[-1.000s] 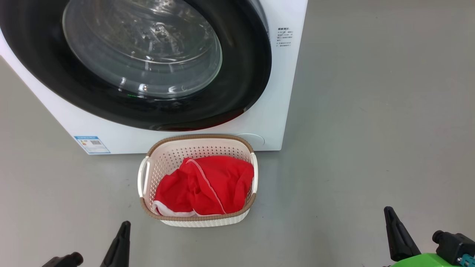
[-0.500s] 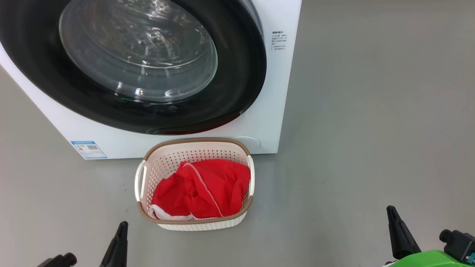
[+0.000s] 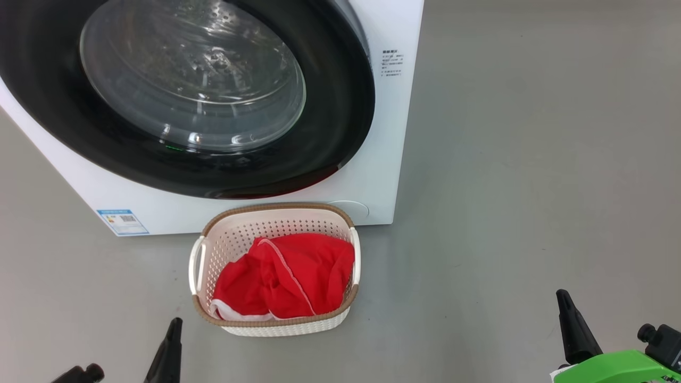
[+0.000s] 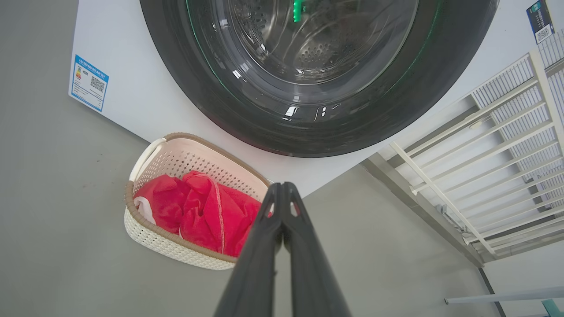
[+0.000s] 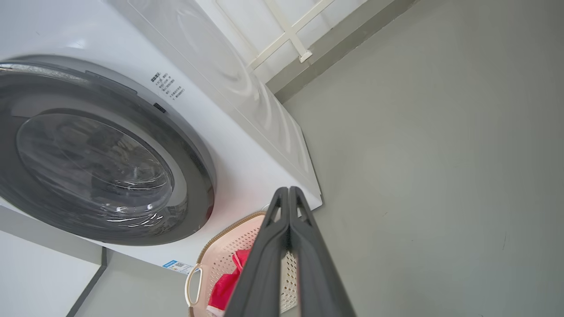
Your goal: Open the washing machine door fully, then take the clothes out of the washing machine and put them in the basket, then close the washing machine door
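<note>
The washing machine (image 3: pixel 372 175) fills the upper left of the head view, and its door (image 3: pixel 340 106) lies flat against the white front, glass bowl facing me. On the floor just before it stands the basket (image 3: pixel 276 322) with the red clothes (image 3: pixel 282 282) heaped inside. Low at the left, my left gripper (image 3: pixel 174 324) is shut and holds nothing. My right gripper (image 3: pixel 562 298) is low at the right, far from the basket, also shut and holding nothing. The left wrist view shows the basket (image 4: pixel 145 229), the clothes (image 4: pixel 202 211) and the door (image 4: pixel 396 110) beyond my left gripper (image 4: pixel 281 187).
Bare grey floor (image 3: pixel 532 186) stretches to the right of the machine and around the basket. A white railing (image 4: pixel 484 154) stands beside the machine in the left wrist view. A blue label (image 3: pixel 122 222) sits low on the machine's front.
The whole head view has shifted, with machine and basket sliding down and left, so the camera moved. Both grippers stay shut and low.
</note>
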